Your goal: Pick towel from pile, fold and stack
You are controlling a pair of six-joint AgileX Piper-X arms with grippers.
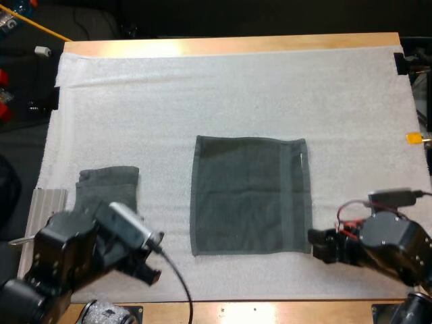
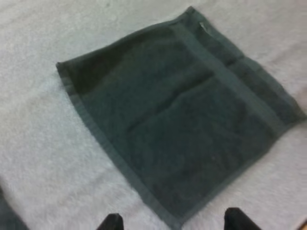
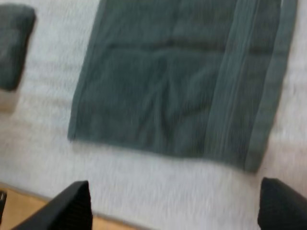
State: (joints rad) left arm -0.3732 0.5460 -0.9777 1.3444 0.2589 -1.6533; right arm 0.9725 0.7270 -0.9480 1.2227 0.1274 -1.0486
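A dark grey-green towel [image 1: 250, 194] lies spread flat in the middle of the white mat, one band running along its right side. The left wrist view looks down on the same towel [image 2: 177, 115], and so does the right wrist view [image 3: 182, 76]. My left gripper [image 1: 150, 268] hovers near the mat's front left, fingertips [image 2: 111, 223] apart and clear of the towel's near corner. My right gripper [image 1: 318, 244] sits just off the towel's front right corner, its fingers [image 3: 72, 206] wide apart with nothing between them. A folded towel [image 1: 106, 189] rests at the left.
The white mat [image 1: 229, 88] covers most of the wooden table, with bare mat behind and to both sides of the spread towel. A ribbed metal piece [image 1: 47, 202] lies at the mat's left edge beside the folded towel [image 3: 14, 48].
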